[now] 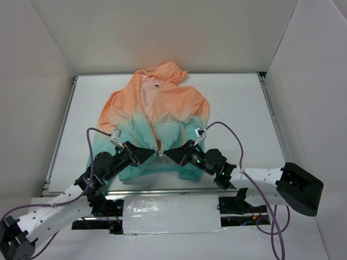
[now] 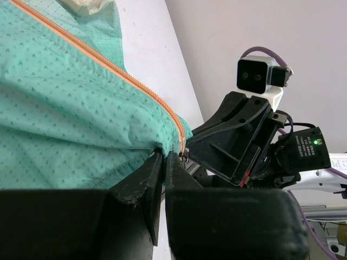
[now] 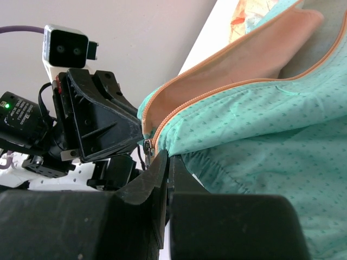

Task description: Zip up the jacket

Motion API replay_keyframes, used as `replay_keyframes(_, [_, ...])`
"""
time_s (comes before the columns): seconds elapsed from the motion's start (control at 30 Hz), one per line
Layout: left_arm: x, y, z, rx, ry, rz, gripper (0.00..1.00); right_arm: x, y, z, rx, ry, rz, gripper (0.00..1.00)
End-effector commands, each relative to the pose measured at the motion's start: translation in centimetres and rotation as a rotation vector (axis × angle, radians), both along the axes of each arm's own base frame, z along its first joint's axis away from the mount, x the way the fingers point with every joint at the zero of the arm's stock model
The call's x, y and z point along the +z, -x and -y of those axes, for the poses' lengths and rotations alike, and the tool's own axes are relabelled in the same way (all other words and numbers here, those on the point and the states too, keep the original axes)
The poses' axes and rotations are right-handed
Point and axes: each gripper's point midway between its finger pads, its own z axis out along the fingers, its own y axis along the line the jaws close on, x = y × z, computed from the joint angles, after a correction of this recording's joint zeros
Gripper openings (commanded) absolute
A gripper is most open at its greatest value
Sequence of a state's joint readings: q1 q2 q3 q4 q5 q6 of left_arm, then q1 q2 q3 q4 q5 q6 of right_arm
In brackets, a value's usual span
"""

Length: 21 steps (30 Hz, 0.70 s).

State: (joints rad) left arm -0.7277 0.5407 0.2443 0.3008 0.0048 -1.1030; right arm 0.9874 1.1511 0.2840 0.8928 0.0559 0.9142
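Observation:
The jacket (image 1: pixel 157 116) lies on the table with its lower front held up, hood at the far side, peach above and teal below. Its orange front zipper (image 1: pixel 159 142) is parted, and the silver slider (image 3: pixel 146 146) hangs at the bottom hem. My left gripper (image 1: pixel 152 156) is shut on the teal hem just left of the zipper's foot; it also shows in the left wrist view (image 2: pixel 165 156). My right gripper (image 1: pixel 167 155) is shut on the hem just right of it, and shows in the right wrist view (image 3: pixel 167 157) beside the slider. The two grippers' tips almost touch.
White walls enclose the table (image 1: pixel 238 103) on three sides. A metal rail (image 1: pixel 162 192) runs along the near edge under the hem. Purple cables (image 1: pixel 230 130) loop over both wrists. A foil-covered plate (image 1: pixel 171 214) lies between the arm bases.

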Motion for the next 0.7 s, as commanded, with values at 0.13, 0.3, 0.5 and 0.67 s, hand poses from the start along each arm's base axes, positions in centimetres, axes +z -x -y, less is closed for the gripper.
replay_keyframes(0.13, [3.24,-0.36,0.16,0.004,0.064,0.079,0.00,3.23,-0.25,-0.25,0.004,-0.072,0.076,0.00])
replay_keyframes(0.3, [2.79,-0.31,0.12,0.004,0.057,0.071,0.00,3.28,-0.29,-0.38,0.006,-0.071,0.074,0.00])
replay_keyframes(0.5, [2.62,-0.28,0.11,0.004,0.061,0.069,0.00,3.24,-0.31,-0.35,0.003,-0.068,0.071,0.00])
replay_keyframes(0.67, [2.61,-0.41,0.25,0.002,0.059,0.069,0.00,3.61,-0.41,-0.49,0.002,-0.068,0.077,0.00])
